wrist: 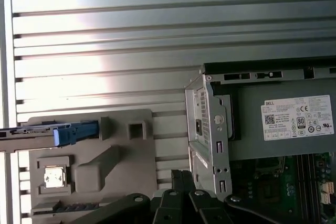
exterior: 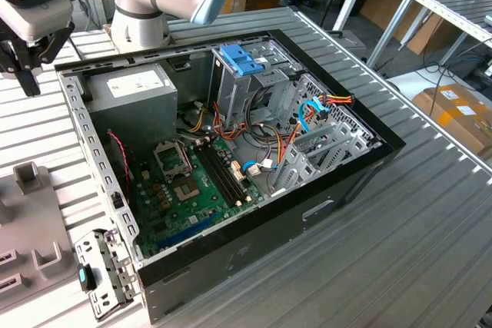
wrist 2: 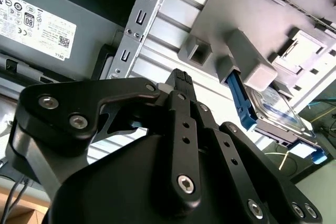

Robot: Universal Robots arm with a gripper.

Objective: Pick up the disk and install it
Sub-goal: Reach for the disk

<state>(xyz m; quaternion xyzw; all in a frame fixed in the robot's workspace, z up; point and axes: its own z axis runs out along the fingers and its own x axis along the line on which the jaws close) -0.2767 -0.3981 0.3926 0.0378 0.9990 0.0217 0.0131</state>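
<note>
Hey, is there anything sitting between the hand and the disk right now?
Nothing visible blocks it. The disk stands on edge in the grey holder, upper edge exposed. The hand hangs beside the computer case, with just the holder's raised blocks lying between them.

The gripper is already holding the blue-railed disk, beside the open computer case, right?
No. The gripper is beside the open computer case, but the disk is not in it: the second wrist view shows it resting on the grey holder.
</note>
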